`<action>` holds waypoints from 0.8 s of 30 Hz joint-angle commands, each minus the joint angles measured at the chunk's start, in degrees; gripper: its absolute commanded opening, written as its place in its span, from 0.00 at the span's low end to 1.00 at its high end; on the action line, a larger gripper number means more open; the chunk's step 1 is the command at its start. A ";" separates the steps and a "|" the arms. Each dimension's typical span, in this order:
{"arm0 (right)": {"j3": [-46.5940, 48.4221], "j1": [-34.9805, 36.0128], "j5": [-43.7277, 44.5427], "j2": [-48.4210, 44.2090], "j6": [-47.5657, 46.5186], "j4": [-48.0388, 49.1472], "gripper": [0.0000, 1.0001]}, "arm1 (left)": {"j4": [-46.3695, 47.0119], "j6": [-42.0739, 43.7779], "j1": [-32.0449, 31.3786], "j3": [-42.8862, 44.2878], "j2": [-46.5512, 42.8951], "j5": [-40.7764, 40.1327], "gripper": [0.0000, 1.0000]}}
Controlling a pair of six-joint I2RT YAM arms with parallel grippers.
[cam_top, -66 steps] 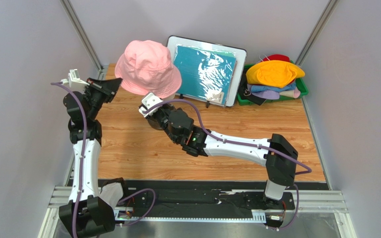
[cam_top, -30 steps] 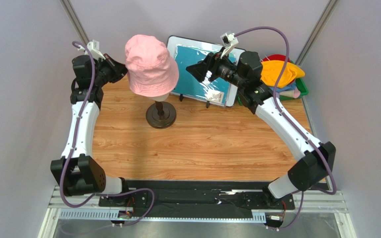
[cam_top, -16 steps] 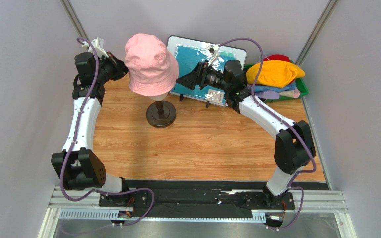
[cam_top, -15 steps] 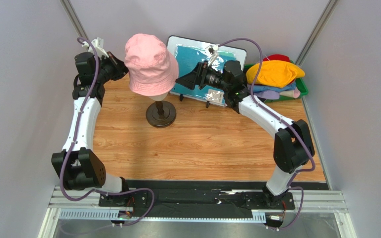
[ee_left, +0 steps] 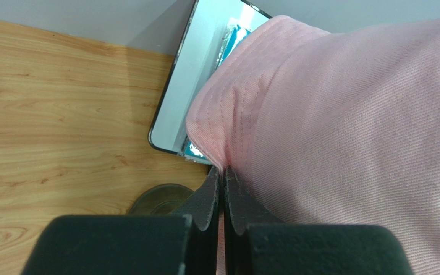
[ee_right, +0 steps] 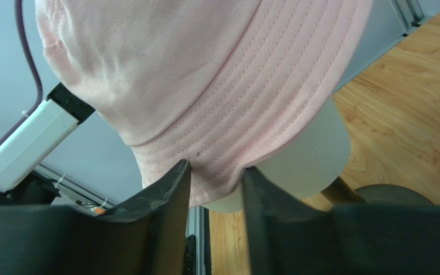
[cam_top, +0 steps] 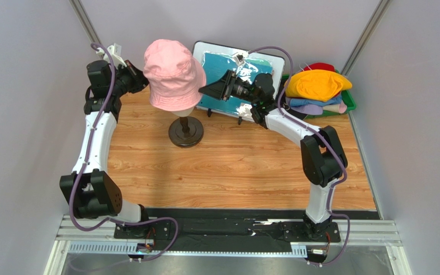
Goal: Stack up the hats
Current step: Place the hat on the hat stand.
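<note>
Two grippers flank the pink hat [cam_top: 173, 71] in the overhead view. It sits on the head [cam_top: 184, 113], whose base [cam_top: 185, 133] stands on the table [cam_top: 234, 166] at back left. The left gripper [cam_top: 138, 82] is at the pink hat's left edge. The right gripper [cam_top: 205, 91] is at its right edge, in front of the sheet [cam_top: 213, 64]. At back right, well apart, an orange hat [cam_top: 317, 84] tops a pile of other hats in a green bin [cam_top: 349, 103].

Left wrist: the left gripper [ee_left: 222, 172] has its fingers pressed together, with a fold of the pink hat [ee_left: 348, 114] brim pinched between the tips. Beyond them lie the base [ee_left: 159, 197] and the sheet's white frame [ee_left: 193, 74].

Right wrist: the right gripper [ee_right: 216, 169] is partly apart, its fingers [ee_right: 168, 200] standing either side of the brim's lower edge. The gap between them is wider than the cloth, so no firm hold shows. The pink hat [ee_right: 205, 69] covers the top of the head [ee_right: 314, 154], with cream showing under the brim.
</note>
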 commanded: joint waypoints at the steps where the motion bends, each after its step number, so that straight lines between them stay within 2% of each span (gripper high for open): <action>1: 2.38 -0.07 -2.61 1.86 9.32 12.68 0.24 | -7.10 2.58 -0.81 -1.26 2.80 2.19 0.00; 4: 0.63 0.01 -2.79 2.48 10.64 14.09 0.01 | -7.19 2.67 -0.81 -1.44 2.54 1.84 0.00; 8: -2.10 0.27 -0.77 1.60 7.84 11.21 0.00 | -7.10 2.67 -0.81 -1.61 2.71 1.75 0.00; 12: -5.09 1.24 2.74 -0.86 -0.15 -0.02 0.00 | -7.01 2.85 -0.90 -1.61 3.50 1.93 0.00; 15: -7.02 1.68 5.38 -2.44 -3.68 -4.78 0.00 | -7.19 3.28 -1.16 -1.35 3.94 1.75 0.00; 24: -12.64 5.63 10.22 -8.24 -8.52 -10.69 0.00 | -8.41 4.25 -3.27 -0.82 4.56 1.93 0.00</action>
